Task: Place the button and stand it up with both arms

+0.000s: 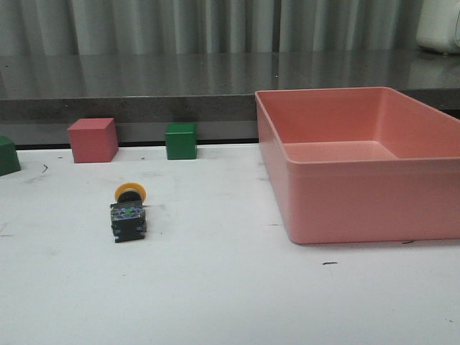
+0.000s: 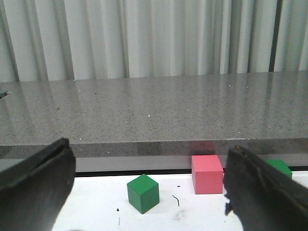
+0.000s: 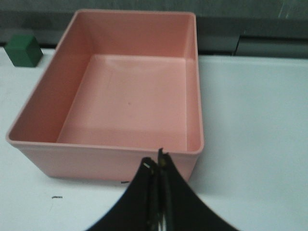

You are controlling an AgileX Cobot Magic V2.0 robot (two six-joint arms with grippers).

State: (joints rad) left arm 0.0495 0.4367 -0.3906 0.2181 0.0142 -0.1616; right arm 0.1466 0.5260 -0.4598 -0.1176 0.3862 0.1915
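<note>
The button (image 1: 129,213) lies on its side on the white table, left of centre in the front view, its yellow-orange cap pointing toward the back and its black body toward the front. Neither arm shows in the front view. In the left wrist view my left gripper (image 2: 147,185) is open and empty, its dark fingers (image 2: 33,185) wide apart, facing the cubes at the table's back edge. In the right wrist view my right gripper (image 3: 156,163) is shut and empty, above the table just before the pink bin's near wall. The button is mostly hidden behind the right-hand finger in the left wrist view and out of the right wrist view.
A large empty pink bin (image 1: 345,183) fills the right side; it also shows in the right wrist view (image 3: 103,154). A pink cube (image 1: 93,140) and a green cube (image 1: 180,141) stand at the back edge, another green cube (image 1: 7,154) at far left. A grey counter runs behind.
</note>
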